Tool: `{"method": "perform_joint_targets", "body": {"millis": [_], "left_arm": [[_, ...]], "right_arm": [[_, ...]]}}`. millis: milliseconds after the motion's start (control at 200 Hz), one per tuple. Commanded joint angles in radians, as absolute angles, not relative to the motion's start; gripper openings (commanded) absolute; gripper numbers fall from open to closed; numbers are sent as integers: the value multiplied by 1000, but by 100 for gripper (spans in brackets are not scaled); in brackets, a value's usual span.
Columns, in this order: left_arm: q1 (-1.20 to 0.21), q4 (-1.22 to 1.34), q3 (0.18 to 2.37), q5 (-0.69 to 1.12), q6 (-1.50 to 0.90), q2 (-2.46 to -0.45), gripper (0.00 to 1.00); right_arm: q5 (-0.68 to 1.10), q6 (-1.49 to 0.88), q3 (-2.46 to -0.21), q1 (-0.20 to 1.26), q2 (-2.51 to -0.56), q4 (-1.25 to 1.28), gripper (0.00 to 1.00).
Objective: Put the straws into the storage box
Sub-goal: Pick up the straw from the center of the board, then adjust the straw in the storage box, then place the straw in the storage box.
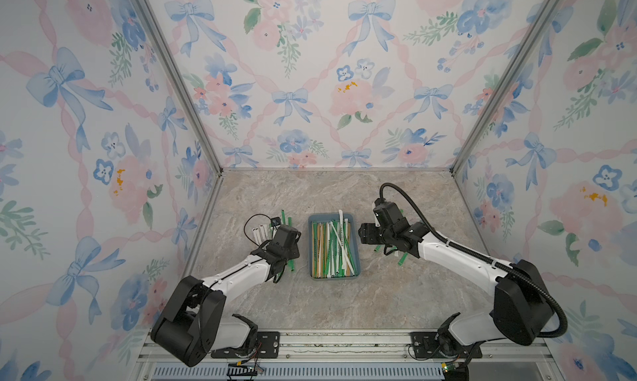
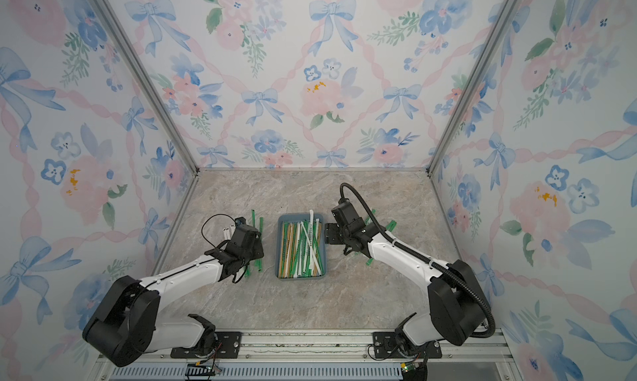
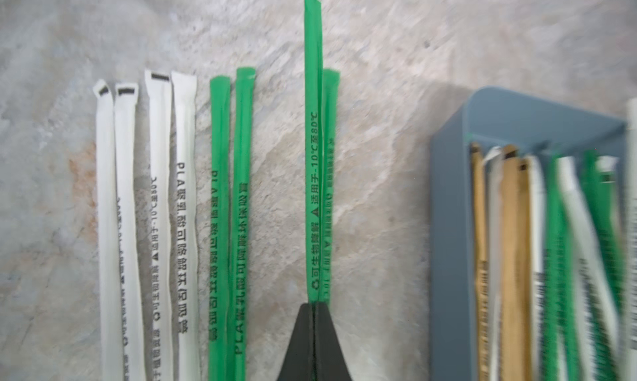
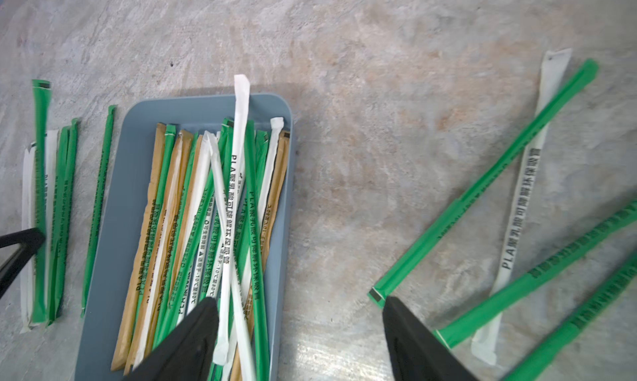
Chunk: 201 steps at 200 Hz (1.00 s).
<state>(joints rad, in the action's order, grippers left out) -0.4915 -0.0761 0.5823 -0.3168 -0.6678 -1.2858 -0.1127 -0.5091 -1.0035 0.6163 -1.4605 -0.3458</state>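
Green straw (image 3: 312,155) pinched by left gripper (image 3: 314,305) — wrist view only | right gripper (image 4: 299,299) spread

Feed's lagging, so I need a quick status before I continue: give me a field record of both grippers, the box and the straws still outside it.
left gripper: shut on a green straw, beside the storage box
right gripper: open, empty, over the box's edge
box contents: piled straws, green, white and tan; one white straw overhangs the rim
loose, left-arm side: four white straws, three green straws on the table
loose, right-arm side: at least three more green straws, another white straw
task: unfinished
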Motion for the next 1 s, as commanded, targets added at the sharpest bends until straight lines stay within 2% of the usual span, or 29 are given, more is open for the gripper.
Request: {"method": "perform_joint_targets", "body": {"millis": [0, 90, 380, 630, 765, 870, 1000], "left_arm": [[-544, -86, 581, -348, -703, -1227, 0], [-597, -83, 596, -356, -747, -1210, 0], [-801, -35, 664, -332, -832, -1296, 0], [-831, 26, 676, -272, -816, -1437, 0], [-843, 27, 713, -269, -807, -1480, 0], [-851, 25, 713, -270, -807, -1487, 16], [-856, 25, 703, -294, -814, -1454, 34]], "right_arm": [[-66, -493, -981, 605, -1450, -346, 72], [24, -515, -995, 626, -1497, -281, 66], [20, -551, -1181, 685, -1755, -301, 60], [28, -557, -1251, 684, -1878, -297, 55], [39, -572, -1269, 683, -1922, -282, 47], [62, -572, -1288, 683, -1952, -286, 41], [72, -572, -1282, 686, -1952, -304, 28]]}}
